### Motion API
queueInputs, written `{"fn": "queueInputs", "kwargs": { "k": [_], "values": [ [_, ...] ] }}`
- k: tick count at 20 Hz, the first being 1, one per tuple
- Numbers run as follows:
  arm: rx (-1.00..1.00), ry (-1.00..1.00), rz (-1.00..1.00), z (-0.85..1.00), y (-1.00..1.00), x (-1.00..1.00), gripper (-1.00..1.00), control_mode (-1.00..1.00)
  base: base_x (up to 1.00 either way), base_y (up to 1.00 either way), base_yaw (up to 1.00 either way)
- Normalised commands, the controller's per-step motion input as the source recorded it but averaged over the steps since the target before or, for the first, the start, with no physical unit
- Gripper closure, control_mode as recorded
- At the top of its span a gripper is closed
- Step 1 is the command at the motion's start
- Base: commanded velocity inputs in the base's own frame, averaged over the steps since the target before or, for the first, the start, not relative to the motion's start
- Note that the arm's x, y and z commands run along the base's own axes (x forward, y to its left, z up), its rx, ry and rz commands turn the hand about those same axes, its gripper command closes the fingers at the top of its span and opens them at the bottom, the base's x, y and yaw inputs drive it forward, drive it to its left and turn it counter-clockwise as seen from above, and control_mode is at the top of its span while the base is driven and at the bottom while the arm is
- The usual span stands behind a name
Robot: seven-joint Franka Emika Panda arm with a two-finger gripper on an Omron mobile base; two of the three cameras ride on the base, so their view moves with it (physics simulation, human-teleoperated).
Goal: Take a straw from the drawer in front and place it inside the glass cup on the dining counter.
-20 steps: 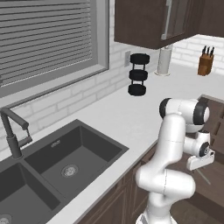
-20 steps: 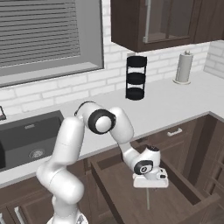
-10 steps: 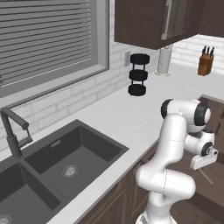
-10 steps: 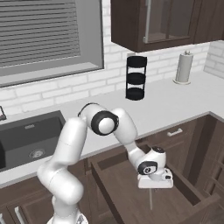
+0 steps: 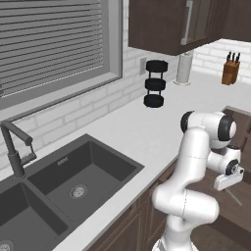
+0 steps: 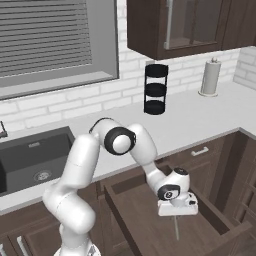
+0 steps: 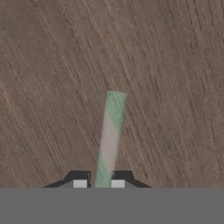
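The drawer [image 6: 125,192] stands pulled open below the white worktop, its dark wood floor [image 7: 52,65] showing in the hand view. My gripper [image 6: 176,215] reaches down inside it, near the right side. The straw [image 7: 110,135], thin and pale, starts between my fingertips [image 7: 80,183] and runs away from them over the wood. It also shows as a thin pale line below the hand [image 6: 176,228] and beside it [image 5: 233,196]. The gripper [image 7: 98,183] is shut on the straw at one end. The glass cup and the dining counter are out of view.
A white worktop [image 5: 142,132] carries a dark double sink [image 5: 63,186] with a faucet [image 5: 12,152], a black three-tier rack [image 6: 156,89], a paper-towel roll [image 6: 210,77] and a knife block [image 5: 228,71]. Dark wall cabinets [image 6: 175,25] hang above. Drawer walls [image 6: 220,217] hem the hand in.
The hand has shifted slightly right and lower inside the drawer. The straw has moved right with it; nothing else has moved.
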Motion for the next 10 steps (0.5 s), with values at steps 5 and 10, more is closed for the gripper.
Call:
{"fn": "queueInputs", "kwargs": {
  "k": [5, 10],
  "values": [
    [0.00, -0.01, 0.05, -0.05, 0.18, -0.16, 1.00, -1.00, 0.00, 0.00, 0.00],
    [0.00, -0.02, 0.02, 0.40, 0.03, -0.30, 1.00, -1.00, 0.00, 0.00, 0.00]
  ]
}}
